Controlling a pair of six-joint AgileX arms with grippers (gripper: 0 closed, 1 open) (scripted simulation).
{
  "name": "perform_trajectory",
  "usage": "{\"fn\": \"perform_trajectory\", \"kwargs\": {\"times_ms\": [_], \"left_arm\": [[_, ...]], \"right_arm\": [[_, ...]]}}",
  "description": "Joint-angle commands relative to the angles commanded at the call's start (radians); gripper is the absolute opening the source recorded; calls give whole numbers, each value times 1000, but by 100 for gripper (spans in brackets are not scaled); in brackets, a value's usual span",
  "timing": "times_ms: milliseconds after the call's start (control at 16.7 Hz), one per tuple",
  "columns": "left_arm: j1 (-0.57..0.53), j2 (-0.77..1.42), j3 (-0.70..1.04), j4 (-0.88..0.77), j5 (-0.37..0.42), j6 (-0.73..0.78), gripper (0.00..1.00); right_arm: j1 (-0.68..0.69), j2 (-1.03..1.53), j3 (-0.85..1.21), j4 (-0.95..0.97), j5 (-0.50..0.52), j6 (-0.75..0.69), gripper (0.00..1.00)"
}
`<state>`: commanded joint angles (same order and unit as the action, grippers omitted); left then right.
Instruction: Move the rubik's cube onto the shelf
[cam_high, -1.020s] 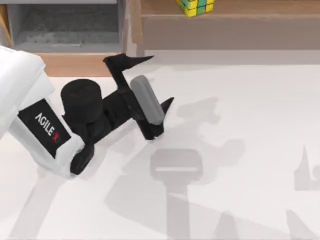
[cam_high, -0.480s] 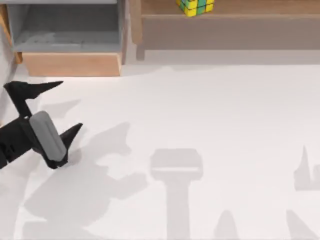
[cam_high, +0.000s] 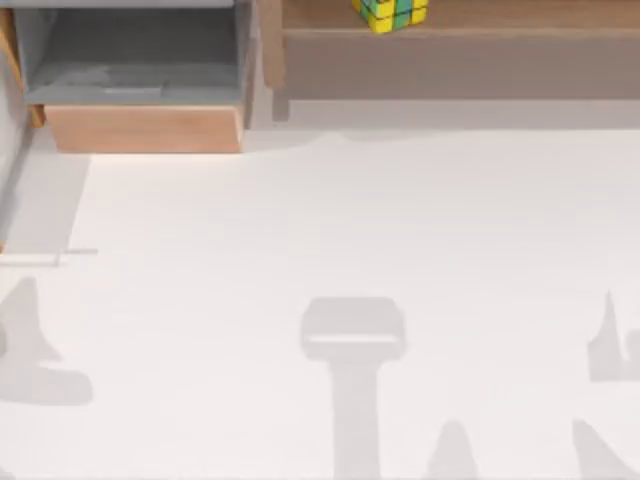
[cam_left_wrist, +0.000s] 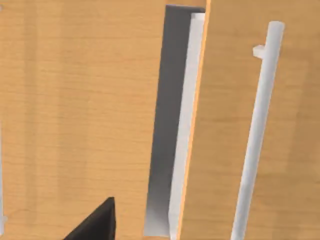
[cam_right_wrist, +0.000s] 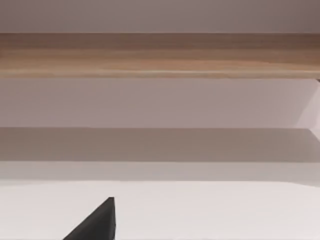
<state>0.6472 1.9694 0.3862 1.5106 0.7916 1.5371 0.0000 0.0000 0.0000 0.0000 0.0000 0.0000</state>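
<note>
**Hands off, cube on the shelf**

Left hand (cam_left_wrist: 95, 222) appeared as one dark fingertip at the lower edge of its wrist view, facing wooden panels, a grey gap and a white bar handle (cam_left_wrist: 255, 130); whether it was open or closed could not be told. Right hand (cam_right_wrist: 95, 222) likewise showed a single dark tip, looking across the white counter (cam_high: 330, 220) toward a wooden ledge; its state could not be told either. At the top centre of the top view, the rubik's cube (cam_high: 390, 13) sat on the shelf (cam_high: 450, 60), right of the grey-lined box compartment (cam_high: 130, 60). Nothing touched it, so the task looked complete, with both hands well apart from it.
</note>
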Motion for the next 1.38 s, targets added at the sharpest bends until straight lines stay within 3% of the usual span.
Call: {"fn": "perform_trajectory", "kwargs": {"times_ms": [240, 1140, 1380], "left_arm": [[72, 22, 51, 30, -30, 54, 100], [12, 53, 130, -16, -90, 53, 100], [12, 53, 130, -16, -90, 53, 70]], "right_arm": [[0, 0, 0, 0, 0, 0, 100], [0, 0, 0, 0, 0, 0, 100], [0, 0, 0, 0, 0, 0, 100]]}}
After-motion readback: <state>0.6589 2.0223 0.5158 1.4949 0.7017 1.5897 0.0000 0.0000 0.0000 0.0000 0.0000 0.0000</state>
